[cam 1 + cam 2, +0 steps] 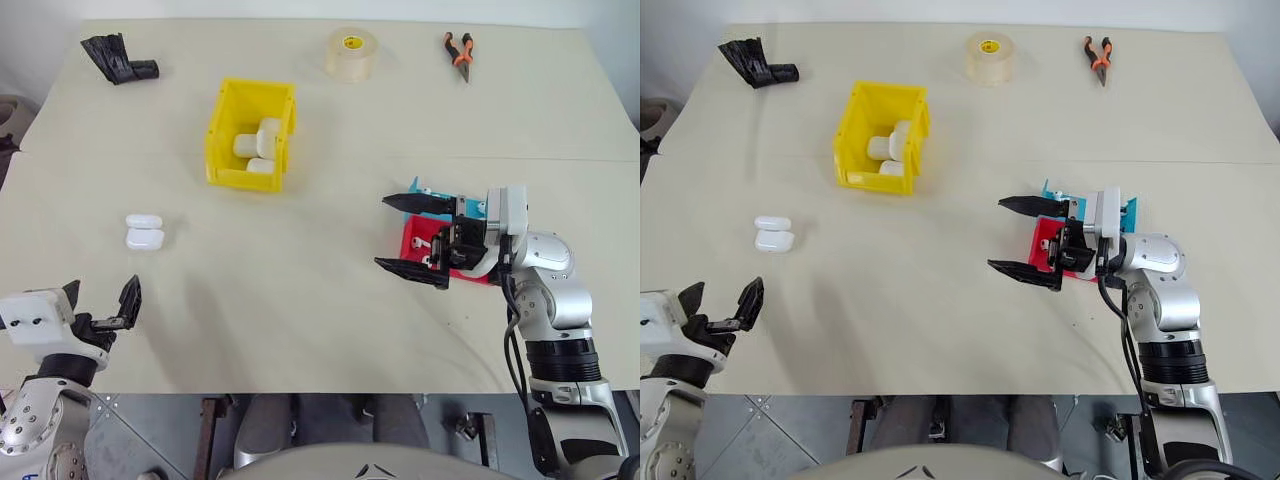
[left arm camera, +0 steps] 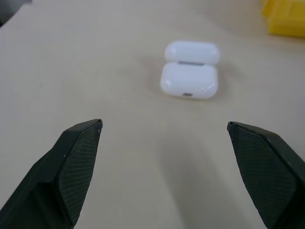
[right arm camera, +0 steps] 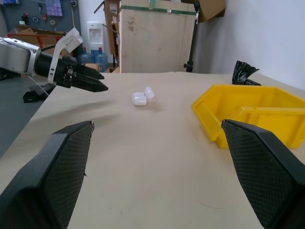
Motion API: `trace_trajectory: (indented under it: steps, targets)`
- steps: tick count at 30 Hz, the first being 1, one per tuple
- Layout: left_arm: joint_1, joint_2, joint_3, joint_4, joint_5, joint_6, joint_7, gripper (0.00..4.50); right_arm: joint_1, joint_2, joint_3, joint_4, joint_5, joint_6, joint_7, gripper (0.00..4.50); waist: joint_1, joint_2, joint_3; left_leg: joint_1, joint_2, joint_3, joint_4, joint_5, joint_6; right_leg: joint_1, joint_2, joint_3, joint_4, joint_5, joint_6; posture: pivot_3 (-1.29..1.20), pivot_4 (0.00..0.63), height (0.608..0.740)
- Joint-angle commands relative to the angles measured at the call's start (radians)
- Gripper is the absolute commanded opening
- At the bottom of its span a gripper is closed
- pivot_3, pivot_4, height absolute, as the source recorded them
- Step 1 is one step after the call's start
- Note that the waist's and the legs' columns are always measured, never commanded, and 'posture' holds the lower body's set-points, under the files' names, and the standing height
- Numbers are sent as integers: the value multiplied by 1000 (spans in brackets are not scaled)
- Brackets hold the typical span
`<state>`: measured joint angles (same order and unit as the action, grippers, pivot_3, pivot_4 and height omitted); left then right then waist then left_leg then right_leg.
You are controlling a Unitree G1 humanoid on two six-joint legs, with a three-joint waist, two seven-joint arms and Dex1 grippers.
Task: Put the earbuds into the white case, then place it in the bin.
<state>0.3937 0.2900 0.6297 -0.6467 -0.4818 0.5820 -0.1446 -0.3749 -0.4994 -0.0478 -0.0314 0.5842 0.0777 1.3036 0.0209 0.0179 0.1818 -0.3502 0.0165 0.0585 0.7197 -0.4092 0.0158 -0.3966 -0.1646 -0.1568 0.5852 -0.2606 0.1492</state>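
Left wrist view: your left hand (image 2: 164,167) is spread, facing the white case (image 2: 189,80), lid open, on the table (image 2: 95,71). Your right hand (image 1: 412,238) is spread, empty.

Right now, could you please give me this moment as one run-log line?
left gripper: open, empty | right gripper: open, empty | white case: open on table | bin: holds cases

Beige table (image 1: 330,300) | yellow bin (image 1: 225,140), open white case (image 1: 144,232), tape roll (image 1: 351,53), pliers (image 1: 459,51), black bag (image 1: 118,58), red tray (image 1: 415,240), blue tray (image 1: 462,205)
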Motion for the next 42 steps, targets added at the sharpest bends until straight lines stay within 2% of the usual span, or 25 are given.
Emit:
trace_trajectory:
  steps: [1, 6, 10, 15, 24, 42]
  targets:
    - [-68, 78, 27, -24, -55, 134, 34, 4462, -10, -18, -17, -11, 17, 7, 8, 4500, 2, 0, 0, 0, 0, 0, 0, 0, 0, 0, 0, 0, 0, 0, 0, 0, 150, 740]
    - [-300, 314, 46, 58, -121, 507, 72, 4462, -3, -55, -28, -20, 27, 46, 22, 4500, 1, 0, 0, 0, 0, 0, 0, 0, 0, 0, 0, 0, 2, 0, -1, 0, 150, 740]
    - [-499, 406, 30, 127, -160, 769, 83, 4462, 26, -78, -52, -48, 36, 67, 0, 4500, -4, 0, 0, 2, -1, 0, -2, 0, 0, 0, 0, 0, 1, 0, -1, 0, 150, 740]
    - [-683, 471, -77, 219, -124, 950, 75, 4462, 62, -79, -53, -97, 44, 83, -22, 4500, -12, 0, 0, 3, -1, 2, -5, 0, -1, 0, 1, 0, 1, -1, -1, 0, 150, 740]
    - [-754, 451, -178, 292, -46, 1002, 66, 4462, 119, -80, -66, -182, 61, 108, -79, 4500, -23, 0, 0, 5, 0, 3, -6, 1, -3, 0, 2, 2, 1, -1, -2, 0, 150, 740]
    - [-712, 460, -254, 360, 47, 863, -40, 4462, 139, -63, -57, -208, 59, 101, -127, 4500, -17, 0, 0, 8, 0, 5, -6, 1, -3, 1, 2, 4, 3, -1, -2, 0, 150, 740]
